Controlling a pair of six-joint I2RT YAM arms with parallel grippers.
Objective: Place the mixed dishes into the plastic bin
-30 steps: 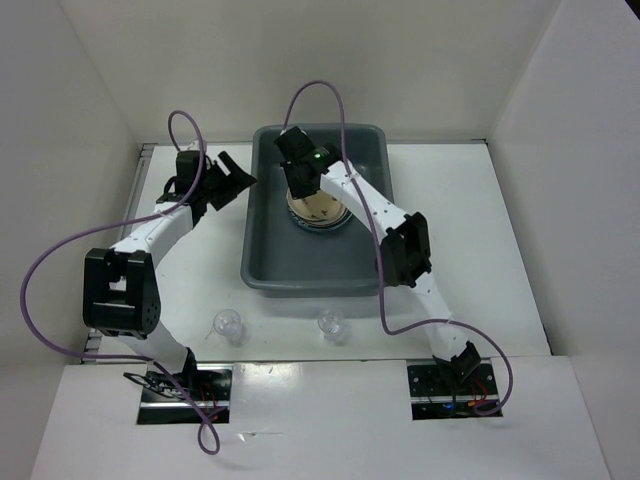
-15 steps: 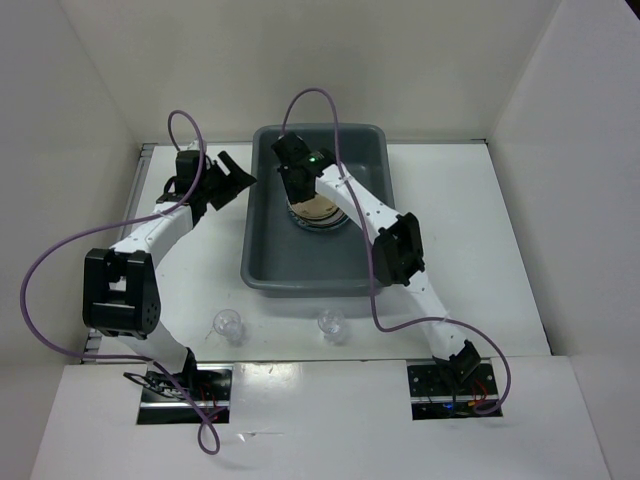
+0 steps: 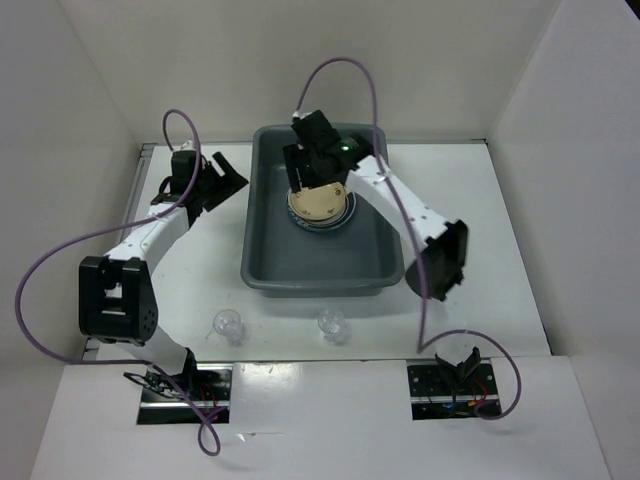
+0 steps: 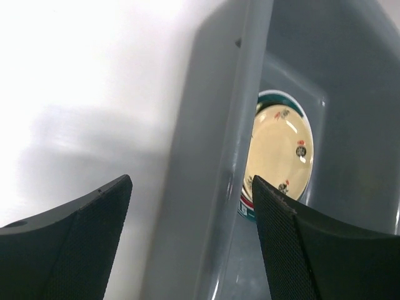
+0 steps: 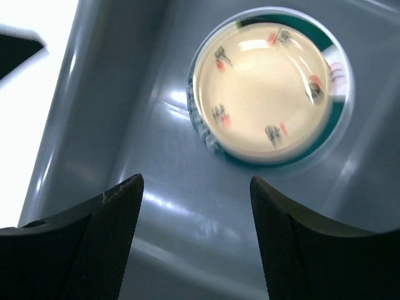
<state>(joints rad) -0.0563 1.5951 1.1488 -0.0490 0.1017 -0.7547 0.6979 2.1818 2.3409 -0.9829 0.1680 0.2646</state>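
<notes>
The plastic bin (image 3: 322, 285) is a deep dark grey tub in the middle of the table. Inside it at the far end a tan-yellow plate (image 3: 320, 204) with small marks lies on a green-rimmed plate (image 3: 343, 215). My right gripper (image 3: 310, 178) hangs open and empty just above the stack's far edge; its wrist view shows the tan plate (image 5: 265, 87) ahead of the spread right gripper (image 5: 197, 180). My left gripper (image 3: 232, 178) is open and empty beside the bin's left wall (image 4: 228, 187), with the plate (image 4: 279, 150) visible beyond the left gripper (image 4: 192, 180). Two clear cups (image 3: 228, 324) (image 3: 331, 322) stand in front of the bin.
White walls enclose the table on the left, back and right. The right arm's elbow (image 3: 440, 262) hangs just outside the bin's right wall. Purple cables (image 3: 340, 80) loop above both arms.
My right gripper has opened and let go of the tan plate, which now lies on the stack. Its wrist rose toward the far end and its elbow swung right. The left arm barely shifted.
</notes>
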